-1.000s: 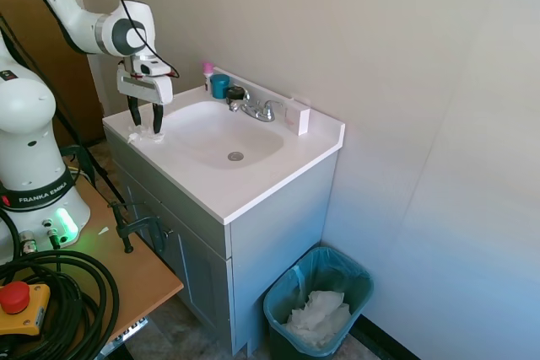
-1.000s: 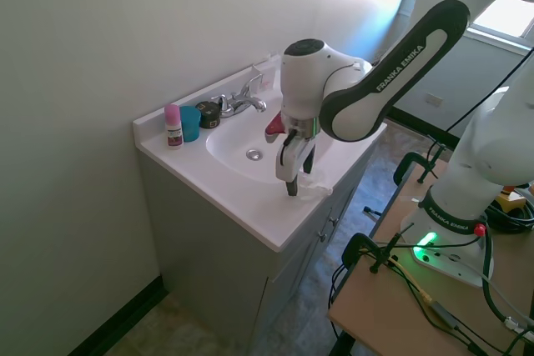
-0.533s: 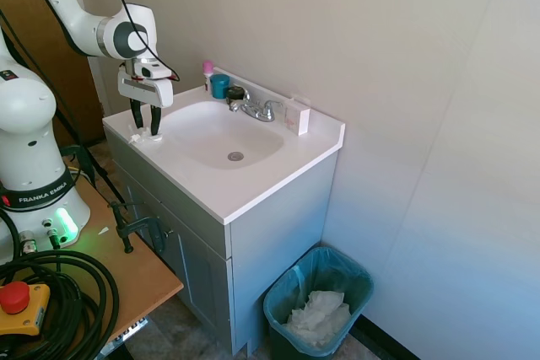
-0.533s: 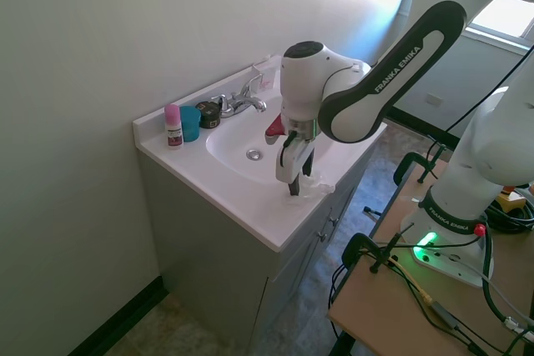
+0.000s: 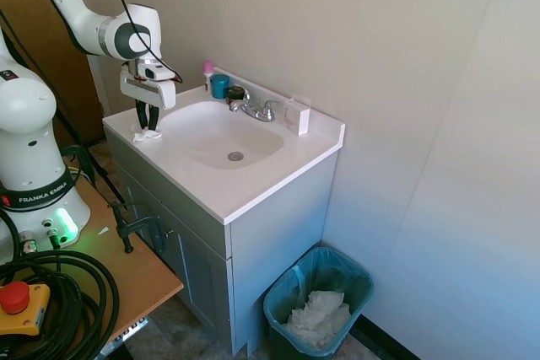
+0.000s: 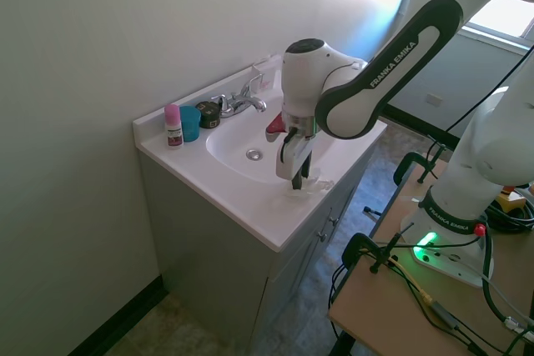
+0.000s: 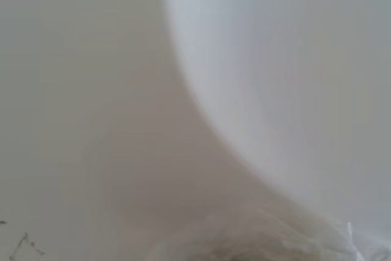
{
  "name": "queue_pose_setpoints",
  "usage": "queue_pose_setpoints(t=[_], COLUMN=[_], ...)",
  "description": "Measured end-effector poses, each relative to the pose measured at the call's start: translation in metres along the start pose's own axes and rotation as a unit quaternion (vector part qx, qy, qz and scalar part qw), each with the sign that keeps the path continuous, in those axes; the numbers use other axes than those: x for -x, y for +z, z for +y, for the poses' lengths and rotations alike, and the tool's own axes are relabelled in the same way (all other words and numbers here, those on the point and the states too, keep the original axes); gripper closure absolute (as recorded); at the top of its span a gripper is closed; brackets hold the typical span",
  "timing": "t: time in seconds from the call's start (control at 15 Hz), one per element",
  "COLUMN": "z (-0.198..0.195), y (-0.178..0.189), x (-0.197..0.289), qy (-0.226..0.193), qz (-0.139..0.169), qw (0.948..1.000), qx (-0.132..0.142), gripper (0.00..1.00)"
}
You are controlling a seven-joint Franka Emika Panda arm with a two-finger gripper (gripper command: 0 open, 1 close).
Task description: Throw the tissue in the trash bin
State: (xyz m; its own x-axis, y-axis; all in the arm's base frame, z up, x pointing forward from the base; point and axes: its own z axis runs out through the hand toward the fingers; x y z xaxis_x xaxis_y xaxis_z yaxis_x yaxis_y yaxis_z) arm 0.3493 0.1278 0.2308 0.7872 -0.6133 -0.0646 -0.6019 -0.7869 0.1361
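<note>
1. The gripper [image 5: 148, 126] is seen at the upper left of the first exterior view, pointed straight down onto the front left corner of the vanity top [image 5: 253, 187].
2. Its fingers are drawn close together around the tissue [image 5: 146, 135], which is seen as a small white wad at their tips; contact with the countertop appears to remain, so the tissue is judged to be pinched but not lifted.
3. The vertical approach is presumably chosen because the tissue lies flat and thin on the counter edge, beside the basin [image 5: 221, 134].
4. The bin [image 5: 318, 301] is found at the lower right of the first exterior view, on the floor beside the vanity, well apart from the gripper; a heap of white paper [image 5: 319, 314] already lies inside it.
5. The bin is not shown at all in the second exterior view, where only the gripper [image 6: 299, 183] is seen near the frame centre, with the tissue [image 6: 312, 184] spread pale at the counter's edge.
6. In the wrist view only a blurred basin curve and a pale crumpled mass, taken to be the tissue [image 7: 263, 236], at the bottom edge are shown.
</note>
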Motion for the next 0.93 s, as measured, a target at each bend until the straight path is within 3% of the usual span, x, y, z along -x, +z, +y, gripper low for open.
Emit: queue_pose_setpoints(t=[0.33,0.47,0.6,0.8,0.93], z=[0.004,0.002,0.008,0.045,0.091], y=[-0.004,-0.027,-0.068,-0.148,-0.196], x=[-0.009,-0.017,-0.026,-0.052,-0.086], qy=[-0.004,0.006,0.033,0.087,0.146], qz=[-0.014,-0.001,0.023,0.072,0.101], qw=[0.9998,0.9993,0.9959,0.9823,0.9643], qx=[-0.014,-0.037,-0.081,-0.149,-0.197], gripper=[1.0,1.0,1.0,1.0,1.0])
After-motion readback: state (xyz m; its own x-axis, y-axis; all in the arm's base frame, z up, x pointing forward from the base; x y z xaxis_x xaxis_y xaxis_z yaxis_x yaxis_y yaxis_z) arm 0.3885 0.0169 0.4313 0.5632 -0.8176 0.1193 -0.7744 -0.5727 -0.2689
